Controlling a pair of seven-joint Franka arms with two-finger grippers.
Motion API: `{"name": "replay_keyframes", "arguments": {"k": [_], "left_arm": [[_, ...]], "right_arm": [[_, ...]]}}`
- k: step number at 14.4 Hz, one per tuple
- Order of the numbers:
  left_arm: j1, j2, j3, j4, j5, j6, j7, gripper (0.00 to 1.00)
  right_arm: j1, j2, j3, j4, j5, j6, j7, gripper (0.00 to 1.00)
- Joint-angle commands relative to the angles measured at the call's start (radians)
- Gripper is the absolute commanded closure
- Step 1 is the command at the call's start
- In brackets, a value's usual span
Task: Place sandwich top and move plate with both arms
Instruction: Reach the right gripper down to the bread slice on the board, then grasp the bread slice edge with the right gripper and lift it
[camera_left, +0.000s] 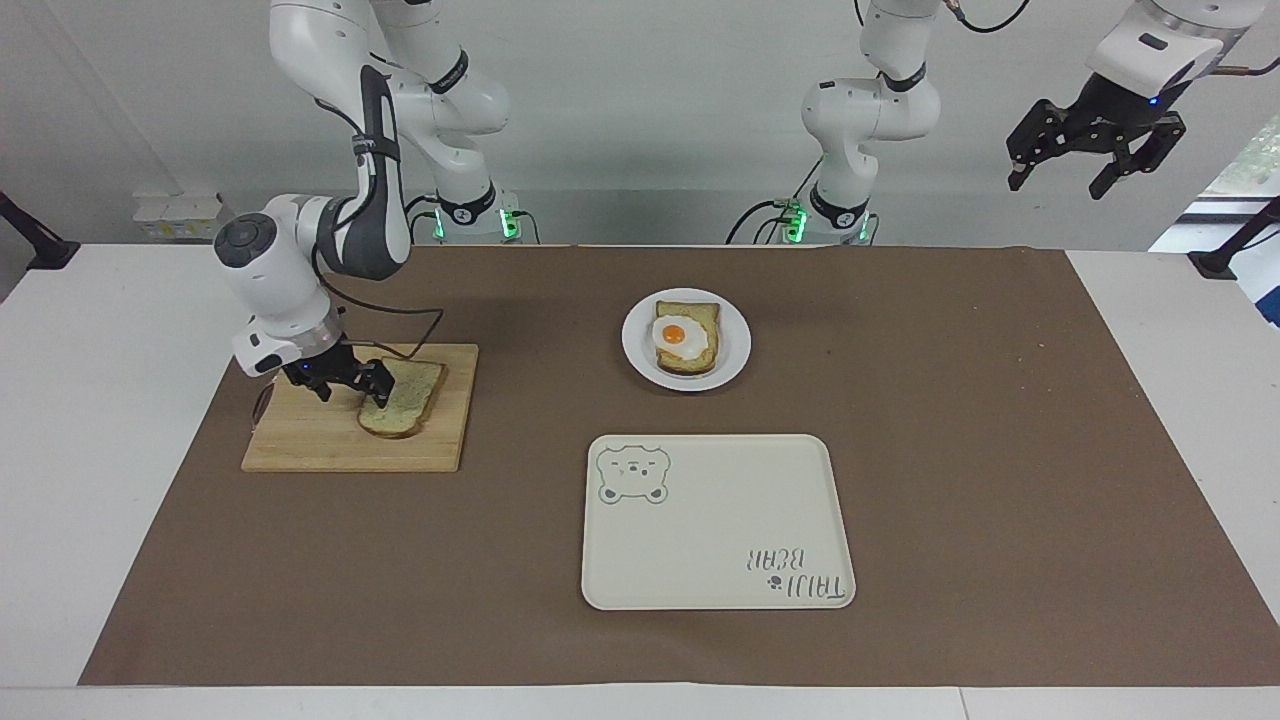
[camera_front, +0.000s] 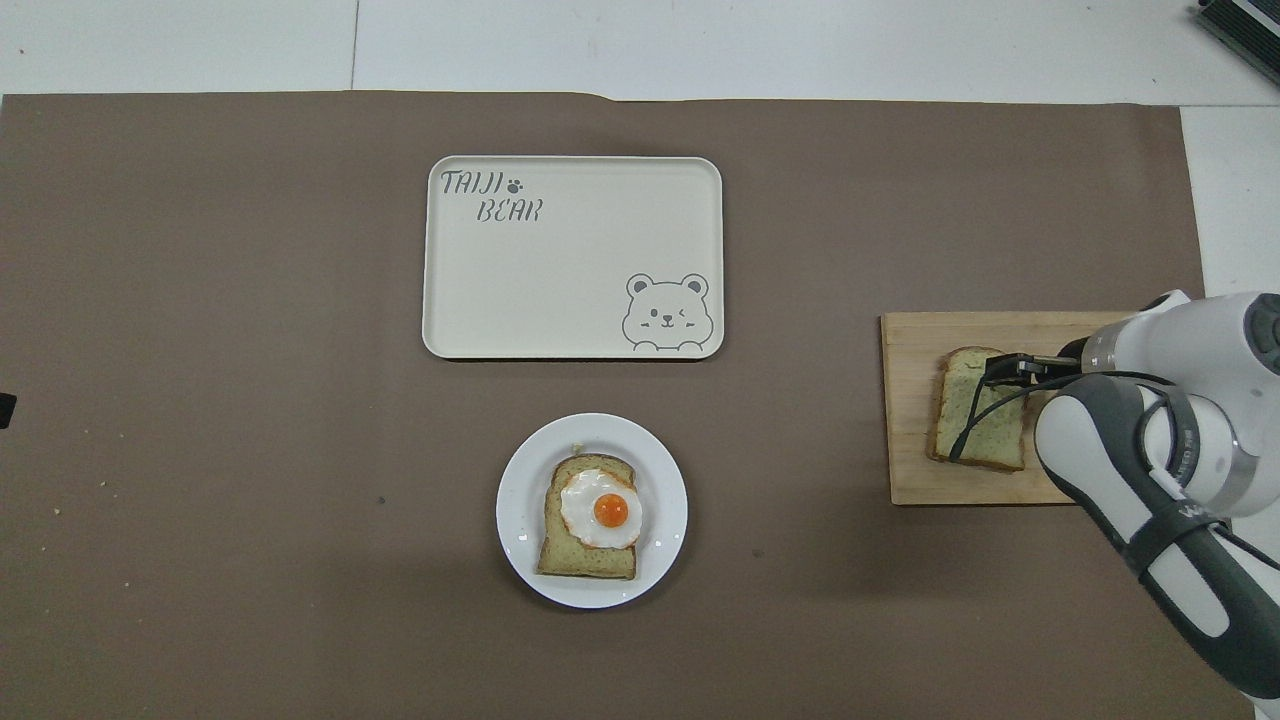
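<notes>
Sandwich top (camera_left: 404, 399) flat on wooden cutting board (camera_left: 330, 440), toward right arm's end of table. Right gripper (camera_left: 349, 384) low over slice's edge, fingers spread, one at the crust, nothing held. Plate (camera_left: 735, 345) well apart from that gripper, toward table's middle, carrying egg-topped bread (camera_left: 685, 338). Cream bear tray (camera_left: 716, 520) farther from robots than plate. Left gripper (camera_left: 1098, 160) raised high off left arm's end of table, waiting, fingers apart, empty.

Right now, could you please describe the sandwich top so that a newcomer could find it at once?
Find the wooden cutting board toward the right arm's end of the table. The sandwich top lies flat on it, under the right gripper. Unlike the slice on the plate, it carries no fried egg.
</notes>
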Motion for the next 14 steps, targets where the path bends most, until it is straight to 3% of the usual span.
{"name": "replay_keyframes", "arguments": {"k": [1, 2, 6, 7, 14], "left_arm": [[0.006, -0.032, -0.001, -0.037, -0.004, 0.011, 0.002, 0.0], [0.006, -0.032, -0.001, -0.037, -0.004, 0.011, 0.002, 0.0], [0.006, -0.032, -0.001, -0.037, -0.004, 0.014, 0.002, 0.0], [0.006, -0.032, -0.001, -0.037, -0.004, 0.014, 0.004, 0.0], [0.006, -0.032, -0.001, -0.037, -0.004, 0.014, 0.002, 0.0]], "right_arm": [[-0.015, -0.006, 0.007, -0.022, 0.032, 0.019, -0.03, 0.0], [-0.015, -0.007, 0.007, -0.031, 0.049, 0.02, -0.032, 0.1], [-0.015, -0.006, 0.007, -0.031, 0.052, 0.02, -0.032, 0.94], [-0.015, -0.006, 0.007, -0.031, 0.053, 0.02, -0.024, 1.0], [-0.016, -0.001, 0.007, -0.022, 0.053, 0.014, -0.025, 1.0]]}}
